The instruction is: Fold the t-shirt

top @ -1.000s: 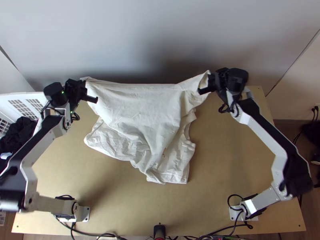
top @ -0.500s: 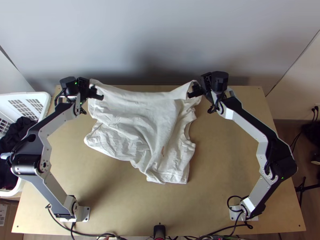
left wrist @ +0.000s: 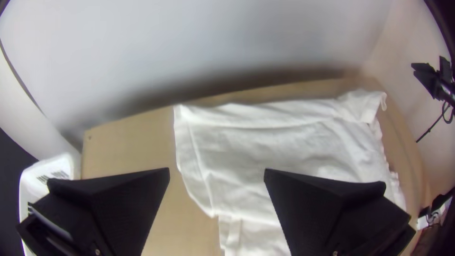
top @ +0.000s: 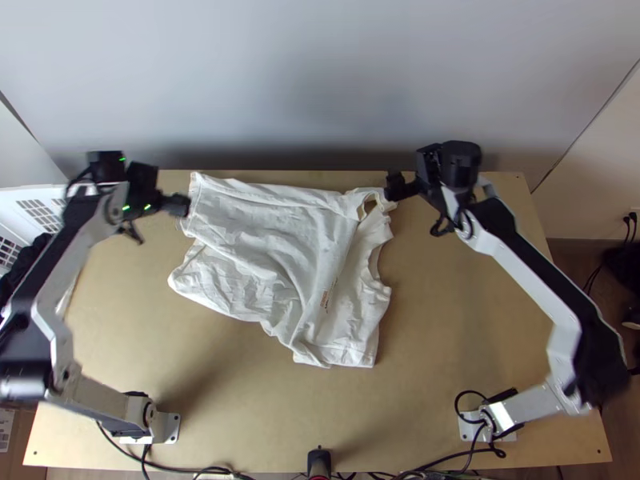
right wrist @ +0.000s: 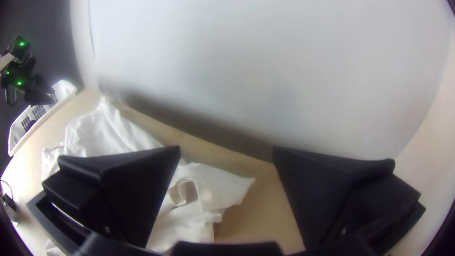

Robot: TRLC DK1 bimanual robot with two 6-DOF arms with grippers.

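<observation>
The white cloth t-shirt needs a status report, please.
Left black end effector open, empty; right black end effector likewise. T-shirt rumpled on light wooden table, partly doubled over. White plastic basket alongside, seemingly no obstruction.

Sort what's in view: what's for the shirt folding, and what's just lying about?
For the job:
- white t-shirt
- left gripper, open
- right gripper, open

Just lying about:
- white basket
- dark cloth bunched inside it
</observation>
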